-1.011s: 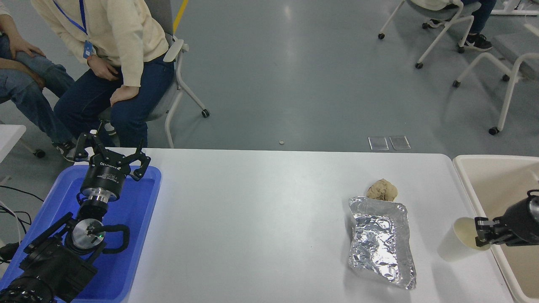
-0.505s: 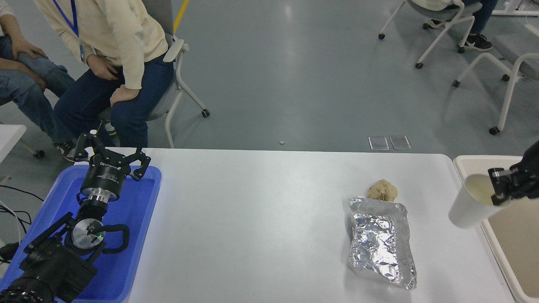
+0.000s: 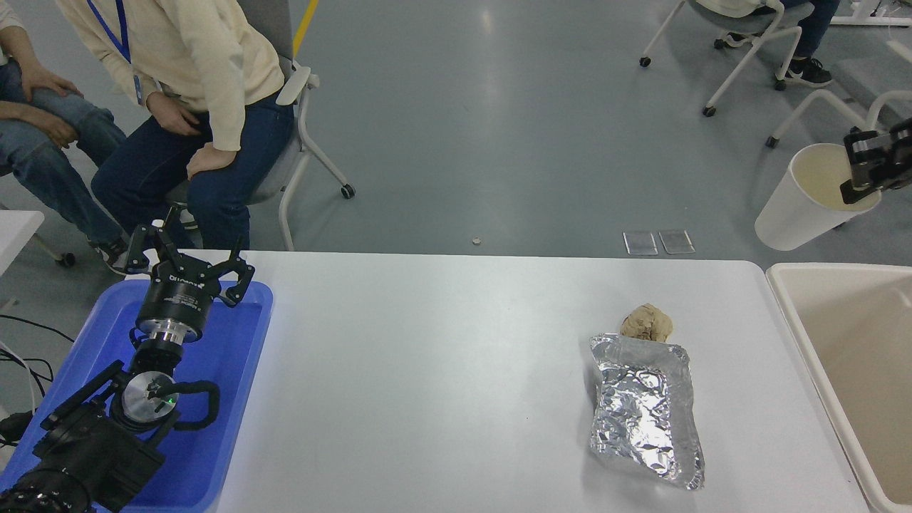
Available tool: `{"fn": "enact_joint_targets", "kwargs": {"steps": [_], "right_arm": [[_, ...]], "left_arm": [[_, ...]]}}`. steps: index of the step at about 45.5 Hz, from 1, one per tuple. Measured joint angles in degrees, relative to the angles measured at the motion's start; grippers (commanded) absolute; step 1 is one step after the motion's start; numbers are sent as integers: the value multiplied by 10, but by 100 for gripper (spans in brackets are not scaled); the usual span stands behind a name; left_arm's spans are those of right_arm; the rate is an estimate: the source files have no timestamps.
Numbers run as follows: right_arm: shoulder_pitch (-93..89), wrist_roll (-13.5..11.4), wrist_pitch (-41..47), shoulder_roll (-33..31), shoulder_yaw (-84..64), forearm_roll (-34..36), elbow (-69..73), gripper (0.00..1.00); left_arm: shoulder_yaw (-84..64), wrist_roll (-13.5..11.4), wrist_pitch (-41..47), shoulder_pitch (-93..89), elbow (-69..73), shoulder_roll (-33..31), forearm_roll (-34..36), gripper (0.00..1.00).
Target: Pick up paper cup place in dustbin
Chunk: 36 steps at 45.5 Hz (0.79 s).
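Observation:
The white paper cup [image 3: 798, 206] with a cream inside hangs tilted, high in the air at the right edge, above the far corner of the dustbin. My right gripper [image 3: 866, 171] is shut on the cup's rim; most of its arm is out of frame. The dustbin [image 3: 791, 313], a cream-beige tub with a thick rim, sits at the right end of the table. My left gripper [image 3: 189, 260] is parked at the lower left, open over the blue tray.
A crumpled foil tray [image 3: 645, 410] and a brown paper ball [image 3: 646, 322] lie on the white table [image 3: 427, 370] at the right. A blue tray [image 3: 214, 399] lies at the left. People sit at the far left; chairs stand at the far right.
My right gripper has lifted the cup from table level beside the dustbin up high above the dustbin's far corner. The left arm has not moved.

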Motion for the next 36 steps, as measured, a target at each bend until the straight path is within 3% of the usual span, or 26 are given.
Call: {"fn": "enact_joint_targets", "kwargs": {"steps": [11, 20, 36], "right_arm": [[7, -1, 1, -9, -27, -1, -3, 0], [-27, -1, 1, -71, -52, -2, -16, 0], [-233, -2, -10, -147, -34, 40, -137, 0]], "left_arm": [[0, 0, 0, 0, 0, 0, 0, 100], [0, 0, 0, 0, 0, 0, 0, 100], [0, 0, 0, 0, 0, 0, 0, 100]]}}
